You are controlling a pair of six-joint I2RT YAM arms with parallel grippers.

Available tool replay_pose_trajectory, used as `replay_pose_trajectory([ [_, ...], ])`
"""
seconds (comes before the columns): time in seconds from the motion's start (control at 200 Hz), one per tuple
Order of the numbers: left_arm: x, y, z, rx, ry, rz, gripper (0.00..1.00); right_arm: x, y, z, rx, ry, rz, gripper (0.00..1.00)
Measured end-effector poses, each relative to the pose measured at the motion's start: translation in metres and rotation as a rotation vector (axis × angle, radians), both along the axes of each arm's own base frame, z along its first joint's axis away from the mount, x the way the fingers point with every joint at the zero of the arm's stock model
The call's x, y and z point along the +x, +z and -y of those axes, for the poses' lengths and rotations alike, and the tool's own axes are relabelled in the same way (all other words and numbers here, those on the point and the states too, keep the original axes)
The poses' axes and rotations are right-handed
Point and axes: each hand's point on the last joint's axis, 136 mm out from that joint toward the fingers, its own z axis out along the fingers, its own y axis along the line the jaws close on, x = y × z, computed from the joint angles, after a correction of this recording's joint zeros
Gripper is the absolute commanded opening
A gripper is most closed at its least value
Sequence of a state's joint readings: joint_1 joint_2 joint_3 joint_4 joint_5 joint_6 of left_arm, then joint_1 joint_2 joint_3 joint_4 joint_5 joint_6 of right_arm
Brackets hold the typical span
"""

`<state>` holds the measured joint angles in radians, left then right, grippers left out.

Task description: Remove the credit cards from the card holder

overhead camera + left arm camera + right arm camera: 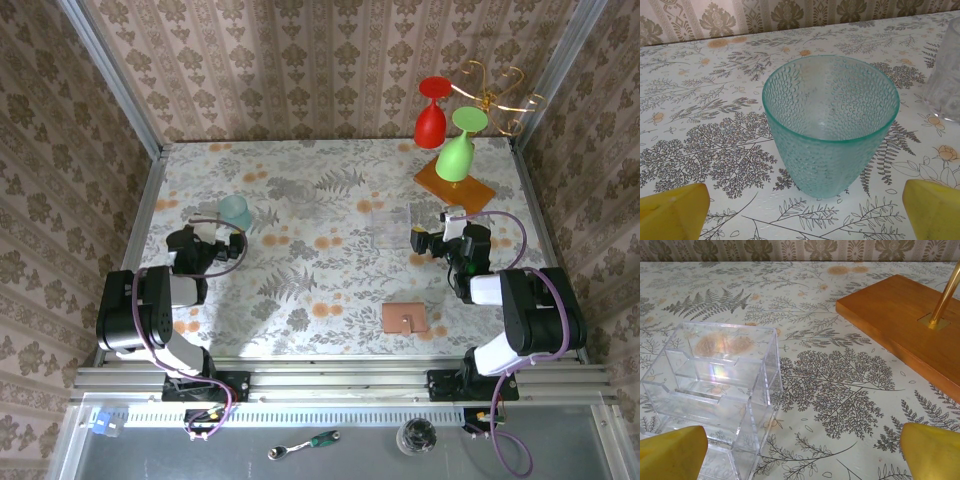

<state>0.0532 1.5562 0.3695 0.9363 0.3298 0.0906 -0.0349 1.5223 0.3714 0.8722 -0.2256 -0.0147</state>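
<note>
Left fingers [672, 212] released facing teal cup [830, 130], right fingers [670, 452] released facing clear box [720, 370] (card holder [405, 319] overhead)

Premises: a robotics test cell, dressed to resemble a domestic room.

Evidence:
- The patterned wallpaper [300, 60] is fixed to flat panels held between bare aluminium posts [112, 80]. These panels enclose the tabletop [330, 200] on its left, far and right sides.
- The tabletop carries a floral printed covering.
- Two black robot arms, the left arm [150, 310] and the right arm [525, 320], are bolted to an extruded aluminium rail [340, 378] along the near edge.
- Purple cables [524, 240] run exposed.
- A ratchet wrench [305, 445] lies on the grey ledge [560, 450] nearer still.
</note>
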Motion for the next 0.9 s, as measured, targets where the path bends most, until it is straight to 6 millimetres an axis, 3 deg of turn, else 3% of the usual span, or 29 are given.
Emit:
replay_pose_trajectory([
  [0.9, 0.0005, -0.0002, 0.0000, 0.006, 0.008, 0.000, 1.00, 0.0000, 0.0001, 0.0000, 0.000, 0.000, 0.000, 1.00],
])
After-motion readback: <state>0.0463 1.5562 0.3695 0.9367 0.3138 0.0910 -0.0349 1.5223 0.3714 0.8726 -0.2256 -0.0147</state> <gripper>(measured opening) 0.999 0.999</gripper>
